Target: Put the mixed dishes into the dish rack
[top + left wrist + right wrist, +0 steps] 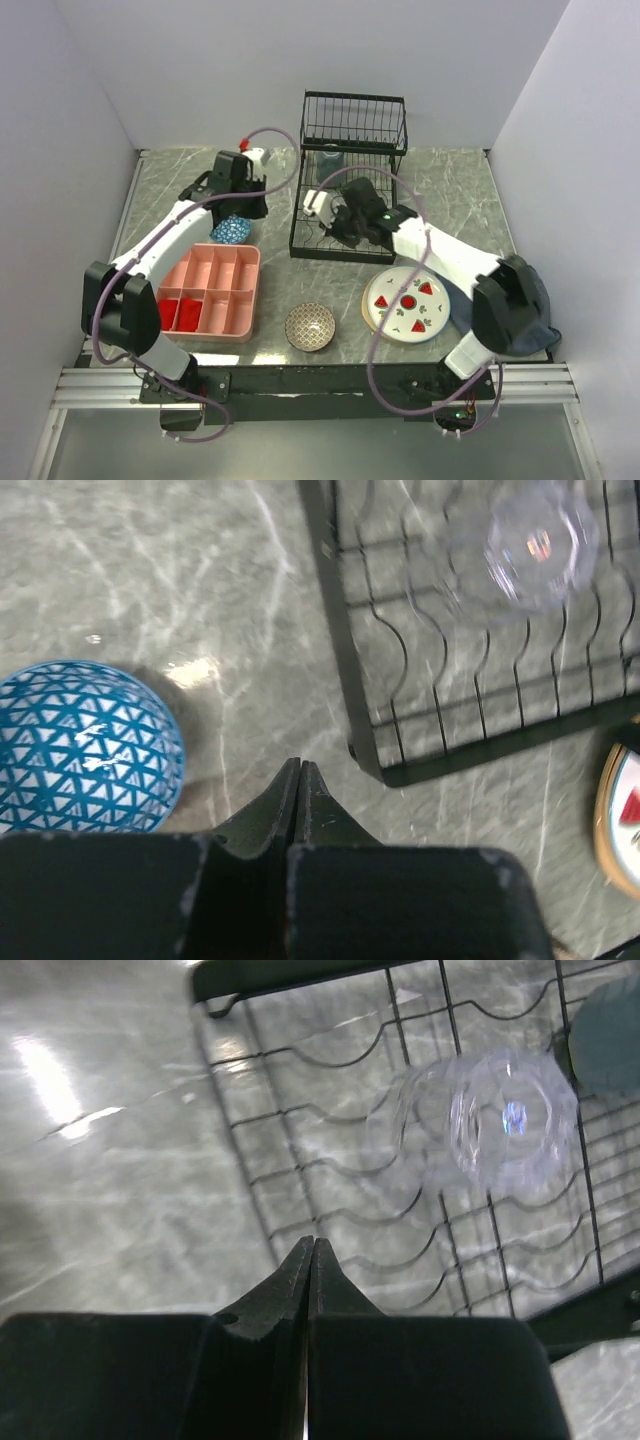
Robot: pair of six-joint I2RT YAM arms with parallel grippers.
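Two arms, each in white shells with black joints. Left arm at frame left, right arm at frame right. Mauve cables looped along both, trailing down past black bases at the bottom edge. Red-tipped white fitting near the upper left wrist. Black, wedge-shaped fingers on matte black blocks, edges flecked with grey scuffs.
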